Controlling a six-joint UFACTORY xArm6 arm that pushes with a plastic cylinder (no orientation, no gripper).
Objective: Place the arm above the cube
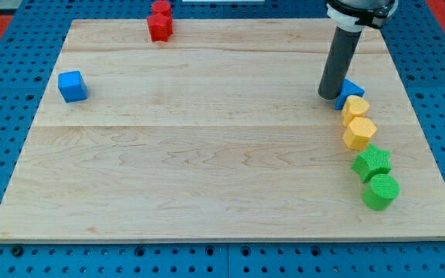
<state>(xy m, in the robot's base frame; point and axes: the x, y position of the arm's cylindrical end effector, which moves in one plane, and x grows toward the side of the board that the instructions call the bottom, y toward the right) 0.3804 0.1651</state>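
A blue cube (73, 86) sits near the board's left edge, in the upper half. My tip (328, 95) is far off at the view's right, resting on the board just left of a second blue block (350, 91), which the rod partly hides. Below that block run two yellow blocks (355, 107) (359, 133), the lower one hexagonal. Below them lie a green star-like block (372, 163) and a green round block (381, 191). Two red blocks (161, 21) stand touching at the board's top edge, left of centre.
The wooden board (207, 147) lies on a blue perforated table (6, 31). The right-hand blocks form a curved line close to the board's right edge.
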